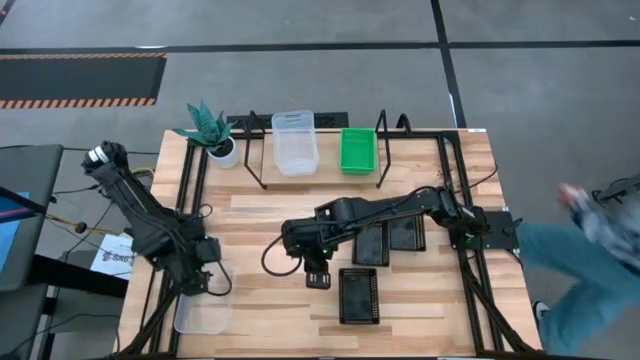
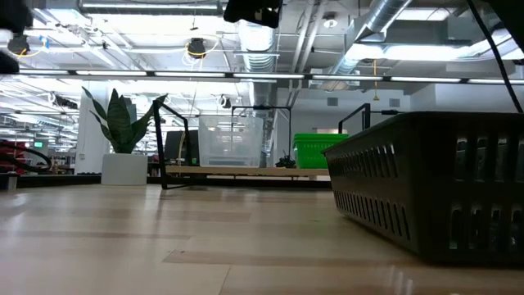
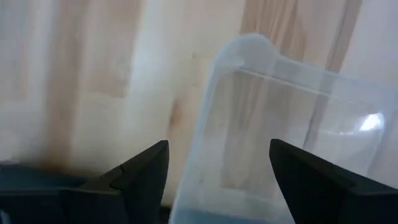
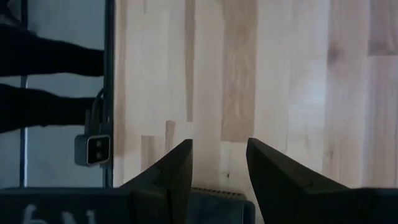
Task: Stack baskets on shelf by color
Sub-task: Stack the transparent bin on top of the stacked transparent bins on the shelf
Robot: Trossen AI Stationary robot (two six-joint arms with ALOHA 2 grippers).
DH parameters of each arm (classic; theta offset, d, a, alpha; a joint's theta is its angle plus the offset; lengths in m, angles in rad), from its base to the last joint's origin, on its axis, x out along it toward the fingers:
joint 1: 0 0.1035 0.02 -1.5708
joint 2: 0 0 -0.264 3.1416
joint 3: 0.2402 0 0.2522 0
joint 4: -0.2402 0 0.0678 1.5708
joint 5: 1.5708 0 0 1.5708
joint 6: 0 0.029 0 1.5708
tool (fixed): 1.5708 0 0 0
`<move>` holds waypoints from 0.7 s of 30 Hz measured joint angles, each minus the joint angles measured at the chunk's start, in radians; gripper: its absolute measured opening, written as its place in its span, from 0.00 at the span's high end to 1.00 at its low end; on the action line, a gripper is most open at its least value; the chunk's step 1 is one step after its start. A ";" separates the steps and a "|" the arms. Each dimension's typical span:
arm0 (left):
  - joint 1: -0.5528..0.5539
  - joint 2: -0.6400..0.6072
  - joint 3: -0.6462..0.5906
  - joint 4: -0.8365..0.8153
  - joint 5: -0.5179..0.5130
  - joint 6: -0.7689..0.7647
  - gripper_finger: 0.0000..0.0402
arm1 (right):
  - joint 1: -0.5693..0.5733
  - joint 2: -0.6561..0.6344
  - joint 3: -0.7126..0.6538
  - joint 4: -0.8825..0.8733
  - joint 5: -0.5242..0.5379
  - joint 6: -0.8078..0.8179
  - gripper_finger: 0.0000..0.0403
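Note:
My left gripper [image 1: 205, 280] [image 3: 219, 144] is open over the far end of a clear basket [image 1: 203, 310] that rests flat on the table near its left near corner. The fingers stand on either side of the basket's end wall [image 3: 214, 93] with a gap on both sides. My right gripper [image 1: 317, 275] [image 4: 219, 143] is open above bare wood at mid-table, left of three black baskets [image 1: 372, 245] [image 1: 407, 232] [image 1: 359, 295] lying on the table. On the shelf [image 1: 330, 168] sit a clear basket [image 1: 295, 142] and a green basket [image 1: 357, 150].
A potted teal plant [image 1: 210, 130] stands at the shelf's left end. The shelf's black wire legs [image 1: 382, 150] rise at both ends. In the low view a black basket [image 2: 434, 188] fills the right foreground. A person [image 1: 590, 230] is beyond the table's right edge.

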 joint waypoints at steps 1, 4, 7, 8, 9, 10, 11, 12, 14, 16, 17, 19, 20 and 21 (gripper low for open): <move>0.013 0.001 -0.028 0.043 0.011 0.007 0.34 | 0.004 0.000 0.000 -0.001 0.000 -0.013 0.57; 0.054 0.018 -0.094 0.143 0.027 0.020 0.34 | 0.008 0.000 0.000 -0.019 0.000 -0.034 0.57; 0.105 0.047 -0.120 0.168 0.025 0.019 0.38 | 0.011 0.000 0.000 -0.038 0.000 -0.051 0.57; 0.126 0.058 -0.122 0.186 0.019 0.024 0.41 | 0.013 0.000 0.000 -0.038 0.000 -0.059 0.57; 0.146 0.070 -0.123 0.204 0.009 0.036 0.44 | 0.014 0.000 0.000 -0.038 0.000 -0.069 0.57; 0.168 0.086 -0.125 0.222 -0.001 0.050 0.49 | 0.016 0.000 0.000 -0.037 0.000 -0.075 0.57; 0.189 0.103 -0.126 0.246 -0.006 0.070 0.53 | 0.017 0.000 0.000 -0.038 0.000 -0.077 0.57; 0.214 0.122 -0.126 0.278 -0.006 0.095 0.58 | 0.017 0.000 0.000 -0.039 -0.001 -0.078 0.57; 0.268 0.161 -0.126 0.359 0.003 0.143 0.69 | 0.017 -0.003 -0.001 -0.050 -0.001 -0.078 0.57; 0.324 0.202 -0.126 0.445 0.007 0.188 0.81 | 0.019 -0.013 -0.002 -0.060 -0.001 -0.075 0.58; 0.351 0.222 -0.123 0.493 0.005 0.210 0.87 | 0.019 -0.017 -0.001 -0.058 0.000 -0.068 0.58; 0.406 0.264 -0.109 0.574 0.002 0.259 0.96 | 0.023 -0.034 -0.001 -0.072 0.000 -0.051 0.59; 0.437 0.283 -0.098 0.605 0.002 0.282 0.98 | 0.027 -0.043 -0.002 -0.083 0.001 -0.042 0.59; 0.467 0.303 -0.084 0.640 -0.003 0.305 0.98 | 0.029 -0.051 -0.001 -0.077 0.001 -0.031 0.60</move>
